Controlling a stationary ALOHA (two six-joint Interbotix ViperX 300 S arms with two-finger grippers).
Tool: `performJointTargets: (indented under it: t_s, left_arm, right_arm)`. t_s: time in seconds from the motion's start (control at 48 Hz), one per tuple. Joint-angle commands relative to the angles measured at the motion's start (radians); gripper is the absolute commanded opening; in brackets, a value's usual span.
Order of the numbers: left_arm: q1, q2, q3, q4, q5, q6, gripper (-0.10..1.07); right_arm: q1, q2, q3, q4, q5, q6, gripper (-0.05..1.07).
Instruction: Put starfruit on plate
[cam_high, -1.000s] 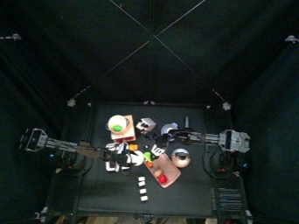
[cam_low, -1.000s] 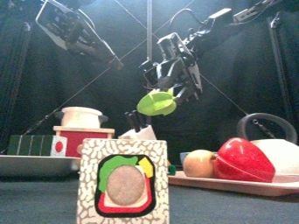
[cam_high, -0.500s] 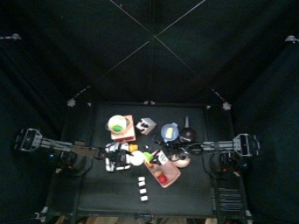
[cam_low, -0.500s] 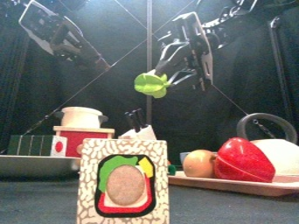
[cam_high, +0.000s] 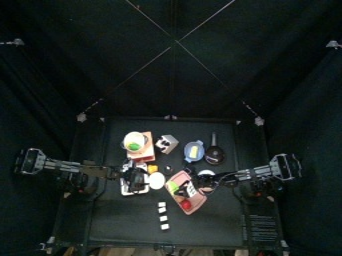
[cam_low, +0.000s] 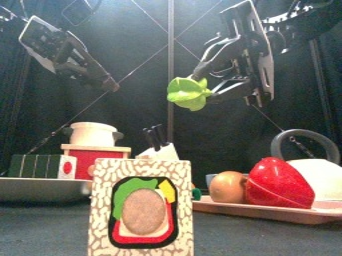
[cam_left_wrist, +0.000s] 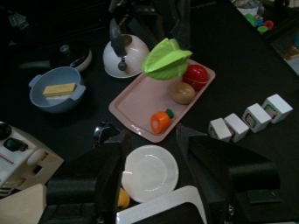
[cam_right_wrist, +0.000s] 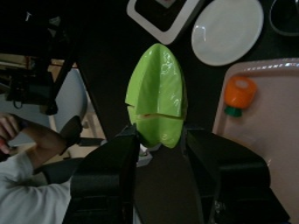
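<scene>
Lifted higher than a second ago, the starfruit (cam_low: 189, 93) now hangs above the counter (cam_low: 40, 228) with the right arm drawn toward its own side, while the left arm has pulled back too. One green starfruit is clamped in the right fingers (cam_right_wrist: 156, 144), its ridged body standing up between them, over the left edge of the tray. Below it, the left wrist view shows one white plate (cam_left_wrist: 149, 170), bare, near the end of one pink tray (cam_left_wrist: 140, 105). On that tray lie three items: a red pepper (cam_left_wrist: 198, 73), a brown round fruit (cam_left_wrist: 184, 92) and a small orange piece (cam_left_wrist: 163, 121). One blue bowl (cam_left_wrist: 56, 90) holding a yellow block sits beside the tray, and one kettle (cam_left_wrist: 121, 58) stands beyond it. Four small white boxes (cam_left_wrist: 247, 119) line up in a row on the tray's other side. At the front, one card with a sandwich picture (cam_low: 140, 208) stands upright. The left fingers (cam_left_wrist: 156, 166) are spread and hold nothing.
</scene>
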Motion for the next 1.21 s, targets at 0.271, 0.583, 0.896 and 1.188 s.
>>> performJointTargets:
  t_s: [0.271, 0.583, 0.896, 1.188]
  left_arm:
    - [0.003, -0.006, -0.009, -0.029, -0.008, 0.000, 0.84]
    - [0.005, -0.005, -0.003, -0.031, -0.008, -0.002, 0.84]
    - [0.005, -0.006, 0.002, -0.031, -0.008, -0.002, 0.84]
    - [0.005, -0.006, 0.003, -0.031, -0.009, -0.002, 0.84]
  right_arm:
    - [-0.034, -0.028, -0.057, -0.034, 0.107, 0.115, 0.64]
    - [-0.112, -0.018, -0.080, -0.132, 0.178, 0.120, 0.64]
    - [-0.150, 0.005, -0.126, -0.146, 0.304, 0.120, 0.54]
    - [-0.143, -0.002, -0.147, -0.160, 0.330, 0.121, 0.52]
